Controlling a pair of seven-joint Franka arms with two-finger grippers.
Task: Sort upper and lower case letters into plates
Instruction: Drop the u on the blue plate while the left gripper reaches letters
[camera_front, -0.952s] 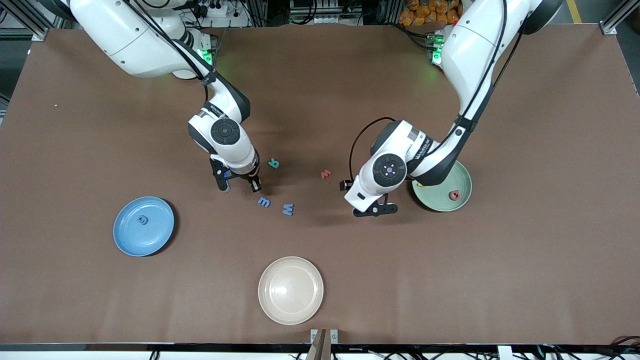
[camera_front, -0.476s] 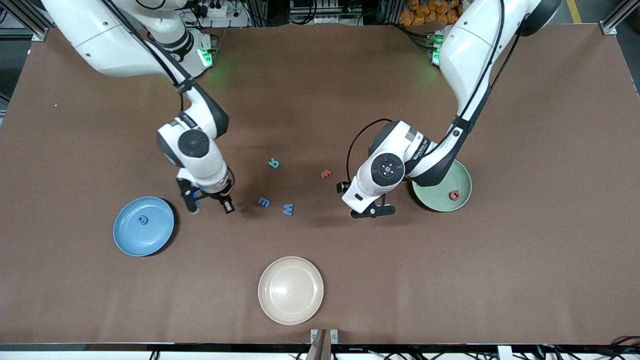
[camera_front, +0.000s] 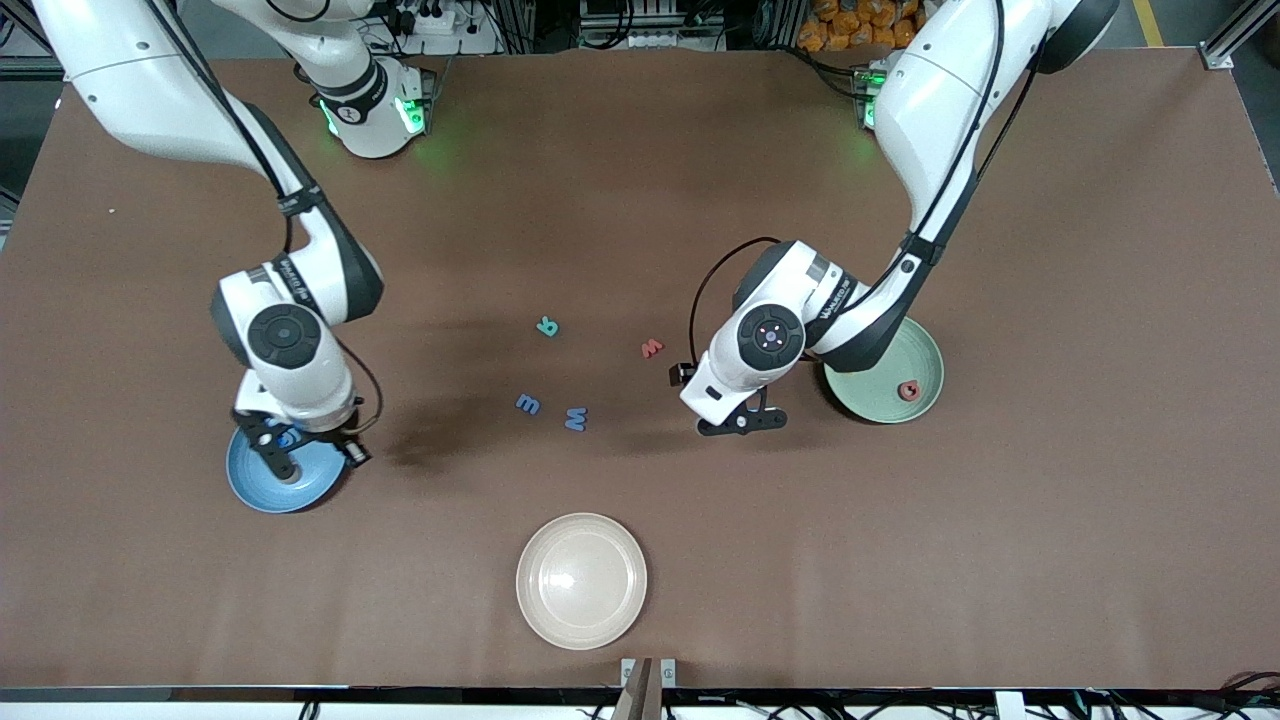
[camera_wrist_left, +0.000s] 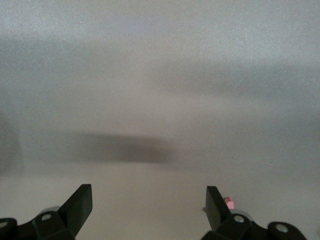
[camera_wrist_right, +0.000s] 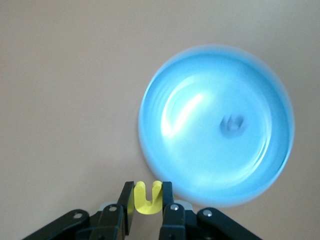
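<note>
Change: right gripper (camera_front: 305, 462) has been carried from the table's centre to the blue plate (camera_front: 262, 494), lower left of the front view; a drop seems imminent.
Right fingers: clamped on a yellow letter (camera_wrist_right: 147, 198), over the plate's rim.
Left gripper (camera_front: 742, 421): fingers apart, empty, waiting beside the green plate (camera_front: 925, 356).
Loose letters: two blue letters (camera_front: 551, 410), teal letter (camera_front: 547, 326), red letter (camera_front: 651, 348) at mid-table.
</note>
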